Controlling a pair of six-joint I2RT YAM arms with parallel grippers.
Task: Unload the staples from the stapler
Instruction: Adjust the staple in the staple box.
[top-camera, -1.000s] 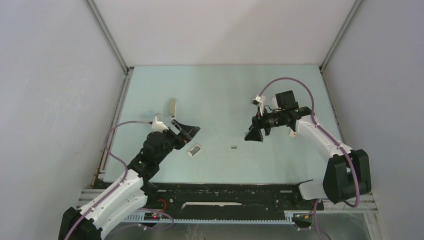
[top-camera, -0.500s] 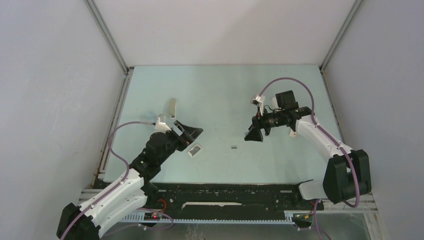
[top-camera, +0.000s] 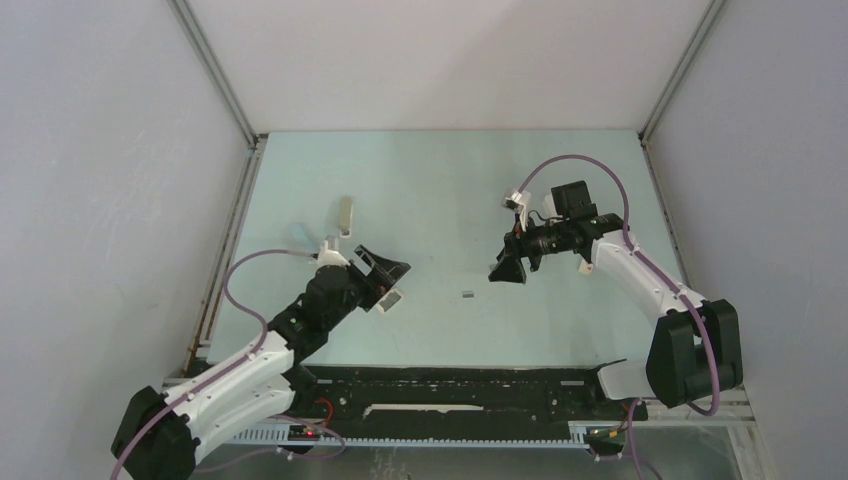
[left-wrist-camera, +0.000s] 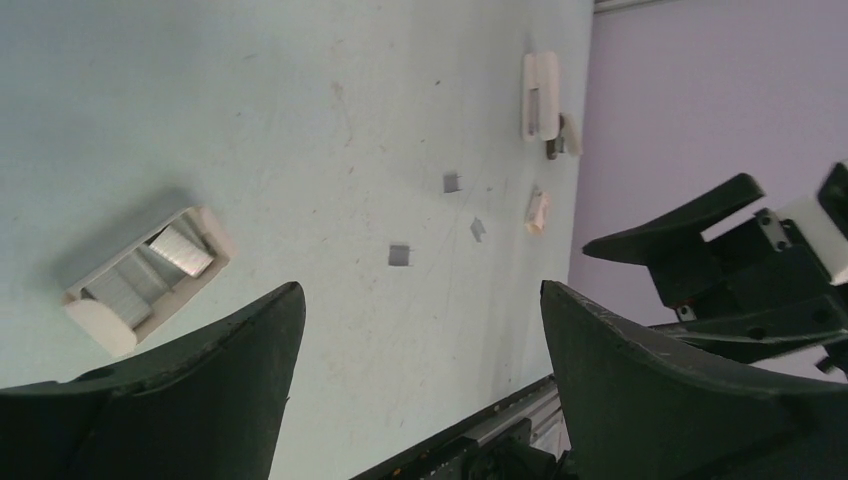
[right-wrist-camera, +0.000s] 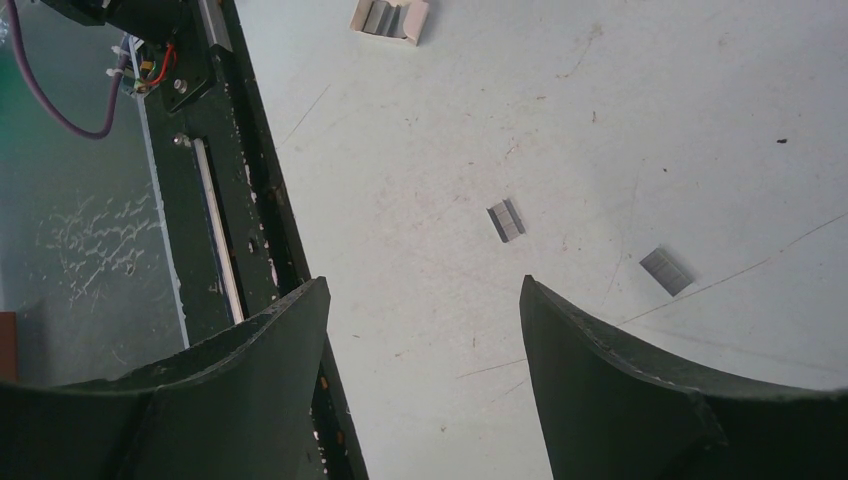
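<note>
The stapler (left-wrist-camera: 541, 95) is a small white oblong lying far off near the table's right edge in the left wrist view. Loose staples lie as short grey strips on the table (top-camera: 467, 294) (left-wrist-camera: 399, 255) (left-wrist-camera: 451, 182) (right-wrist-camera: 506, 220) (right-wrist-camera: 667, 270). My left gripper (top-camera: 390, 278) (left-wrist-camera: 420, 295) is open and empty above bare table. The nearest strip lies ahead of its fingertips. My right gripper (top-camera: 503, 272) (right-wrist-camera: 423, 285) is open and empty too, hovering right of the middle strip.
A small open white box (top-camera: 392, 298) (left-wrist-camera: 150, 270) (right-wrist-camera: 390, 15) with staple strips inside lies just outside my left finger. A beige-grey slim bar (top-camera: 346, 215) rests farther back on the left. A small beige piece (left-wrist-camera: 537, 212) lies near the stapler. The black rail (top-camera: 450, 385) runs along the near edge.
My left arm has swung right and toward the near edge, bringing its open gripper next to the white box. The right arm has not moved.
</note>
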